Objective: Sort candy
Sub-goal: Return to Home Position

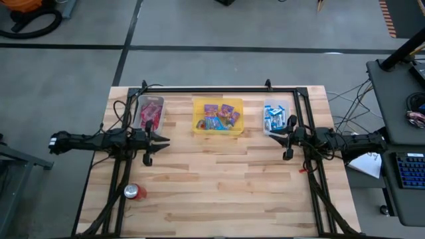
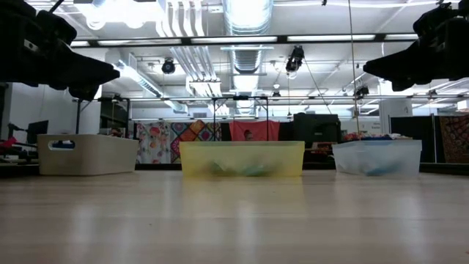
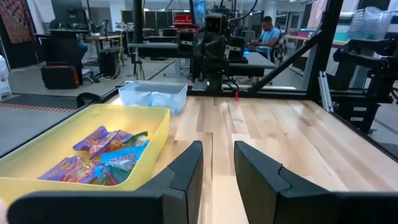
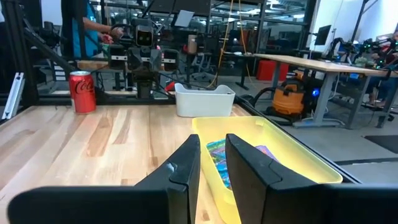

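Judging by shiny wrappers, candy ahead of the left gripper seems light, slippery; pinch mid-packet; it and the right gripper stand narrowly parted, empty

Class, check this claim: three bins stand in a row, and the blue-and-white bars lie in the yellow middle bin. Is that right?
No. The blue-and-white bars lie in the transparent bin at the row's right end; the yellow middle bin holds purple packets. The high view shows it.
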Available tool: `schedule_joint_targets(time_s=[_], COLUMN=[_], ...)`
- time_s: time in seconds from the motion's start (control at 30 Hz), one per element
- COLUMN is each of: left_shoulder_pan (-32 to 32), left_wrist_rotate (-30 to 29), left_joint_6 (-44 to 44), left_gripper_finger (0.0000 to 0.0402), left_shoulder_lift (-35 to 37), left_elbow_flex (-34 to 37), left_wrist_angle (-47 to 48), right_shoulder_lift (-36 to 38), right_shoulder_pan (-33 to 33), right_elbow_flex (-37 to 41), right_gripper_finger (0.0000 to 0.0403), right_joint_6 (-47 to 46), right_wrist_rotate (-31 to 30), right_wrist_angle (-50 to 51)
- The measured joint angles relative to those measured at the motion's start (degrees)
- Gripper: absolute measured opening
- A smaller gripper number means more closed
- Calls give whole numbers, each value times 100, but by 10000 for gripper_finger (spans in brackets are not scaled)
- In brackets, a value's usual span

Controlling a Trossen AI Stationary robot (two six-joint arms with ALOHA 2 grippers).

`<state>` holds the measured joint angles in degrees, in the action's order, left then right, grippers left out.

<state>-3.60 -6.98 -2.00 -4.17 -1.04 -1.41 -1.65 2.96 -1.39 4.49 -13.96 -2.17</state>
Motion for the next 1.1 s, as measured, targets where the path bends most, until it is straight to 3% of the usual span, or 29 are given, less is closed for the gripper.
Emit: schedule_joint_targets(time_s=[0.7,1.1], left_shoulder_pan=[0,0], left_wrist_rotate=[2,3], left_joint_6=[0,-1], left_gripper_finger=[76,76], left_shoulder_lift=[-65,-86], left_elbow_flex=[0,-2], left_wrist_angle=[-7,-7], right_shoulder_lift=[0,0], right_shoulder_pan=[0,0], right_elbow_flex=[-7,-11], right_gripper_finger=[86,70], right_joint_6=[0,0], right_wrist_rotate=[0,0], right_wrist_angle=[-5,-11])
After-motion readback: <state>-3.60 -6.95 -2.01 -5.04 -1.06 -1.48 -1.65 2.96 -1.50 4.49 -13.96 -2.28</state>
